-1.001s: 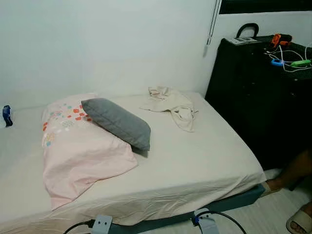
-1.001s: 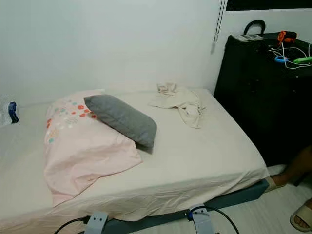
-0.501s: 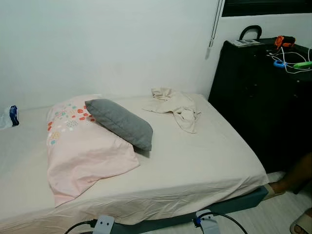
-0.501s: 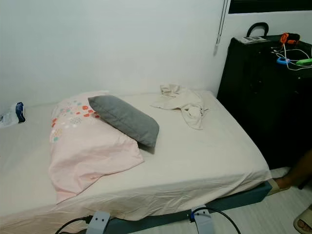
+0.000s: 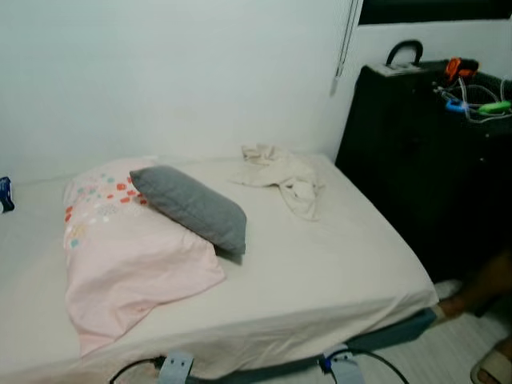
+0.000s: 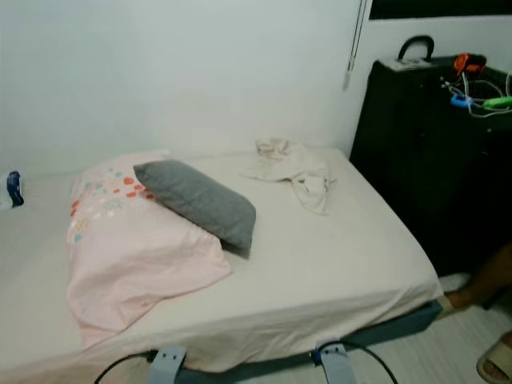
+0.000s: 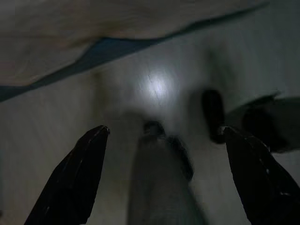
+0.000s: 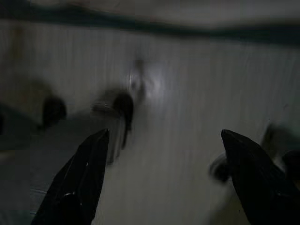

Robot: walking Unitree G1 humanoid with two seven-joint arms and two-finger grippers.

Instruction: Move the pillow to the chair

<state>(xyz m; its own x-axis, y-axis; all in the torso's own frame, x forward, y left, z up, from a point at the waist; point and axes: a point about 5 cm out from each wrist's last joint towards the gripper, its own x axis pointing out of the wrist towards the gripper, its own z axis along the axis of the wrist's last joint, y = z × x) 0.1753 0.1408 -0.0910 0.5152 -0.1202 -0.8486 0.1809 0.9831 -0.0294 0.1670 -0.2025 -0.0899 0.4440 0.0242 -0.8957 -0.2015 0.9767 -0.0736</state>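
A grey pillow [image 5: 190, 208] lies on the bed [image 5: 336, 272], resting partly on a larger pink pillow [image 5: 128, 248] with a coloured pattern. Both arms hang low at the foot of the bed. In the left wrist view my left gripper [image 7: 164, 178] is open over the pale floor, nothing between its fingers. My right gripper [image 8: 164, 178] is open too, above the floor near the bed's dark base. No chair can be made out.
A crumpled beige cloth [image 5: 284, 176] lies at the far side of the bed. A black cabinet [image 5: 424, 160] with cables and a bag stands at the right. A person's foot in a sandal [image 6: 496, 360] is on the floor at the right.
The whole picture has shifted slightly and blurred, so the camera has moved. The pillows and cloth lie as before.
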